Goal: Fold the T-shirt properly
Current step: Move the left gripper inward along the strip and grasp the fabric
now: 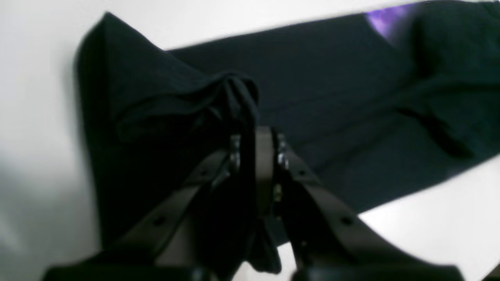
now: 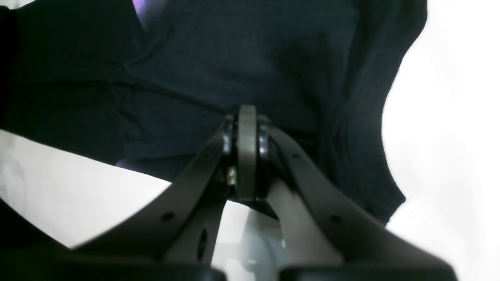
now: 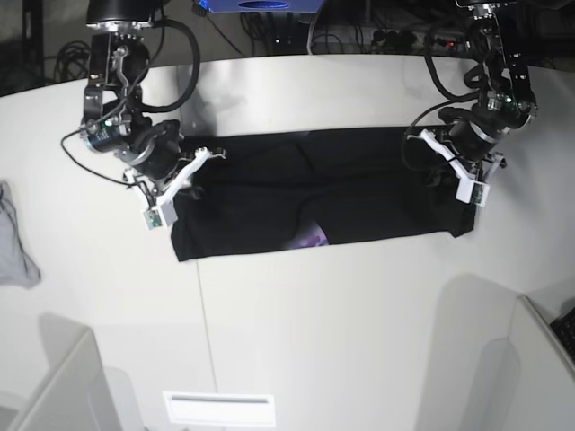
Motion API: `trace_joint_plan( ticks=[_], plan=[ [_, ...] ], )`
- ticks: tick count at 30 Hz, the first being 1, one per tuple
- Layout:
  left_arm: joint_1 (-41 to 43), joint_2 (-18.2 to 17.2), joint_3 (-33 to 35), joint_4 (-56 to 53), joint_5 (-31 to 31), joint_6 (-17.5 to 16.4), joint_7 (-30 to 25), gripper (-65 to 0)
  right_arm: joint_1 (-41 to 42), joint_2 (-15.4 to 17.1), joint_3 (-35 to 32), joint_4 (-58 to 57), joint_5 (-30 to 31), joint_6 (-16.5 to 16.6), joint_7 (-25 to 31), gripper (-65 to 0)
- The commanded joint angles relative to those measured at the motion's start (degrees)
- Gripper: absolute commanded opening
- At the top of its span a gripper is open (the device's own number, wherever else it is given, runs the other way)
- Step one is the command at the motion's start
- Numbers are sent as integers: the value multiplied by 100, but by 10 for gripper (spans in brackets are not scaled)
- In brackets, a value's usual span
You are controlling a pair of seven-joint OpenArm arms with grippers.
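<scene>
The black T-shirt (image 3: 359, 189) lies as a long band across the white table (image 3: 314, 341), with a purple print (image 3: 313, 238) peeking out at its front edge. At the band's right end, my left gripper (image 3: 431, 142) is shut on a bunched fold of the T-shirt (image 1: 332, 78); in the left wrist view the cloth is pinched between the left gripper's (image 1: 256, 144) fingers. At the band's left end my right gripper (image 3: 208, 158) is shut. In the right wrist view, creases in the T-shirt (image 2: 234, 58) run to the right gripper's (image 2: 247, 121) tips.
A small grey cloth (image 3: 13, 247) lies at the table's left edge. Low partition walls (image 3: 54, 386) stand at both front corners, and a white slotted plate (image 3: 218, 409) sits at the front. Cables and equipment lie behind the table's far edge.
</scene>
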Motion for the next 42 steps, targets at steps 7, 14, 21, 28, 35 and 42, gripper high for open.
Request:
trace_joint_plan(
  ticks=[7,14,21,28,35,42],
  plan=[
    [-231,345,168,200,-79,25,-91,-650,70,34,19,75,83,32,116,-650],
    [-310,407,661,217,-79,25,-91,-650,88,34,19,75,83,32,116,-650],
    [-451,416,1021,226,-106,464,-91,-650,106,34,19,75,83,32,116,-650],
    [-565,424,1514,209,-106,667,-91,-650,106,34,28,75,83,32,116,-650],
    [-583,424,1610,191,-115,746,-91,-650,106,34,28,75,83,32,116,-650],
    [-583,433,1768,173,-115,746,-91,-650,106,34,28,75,83,32,116,-650]
  ],
)
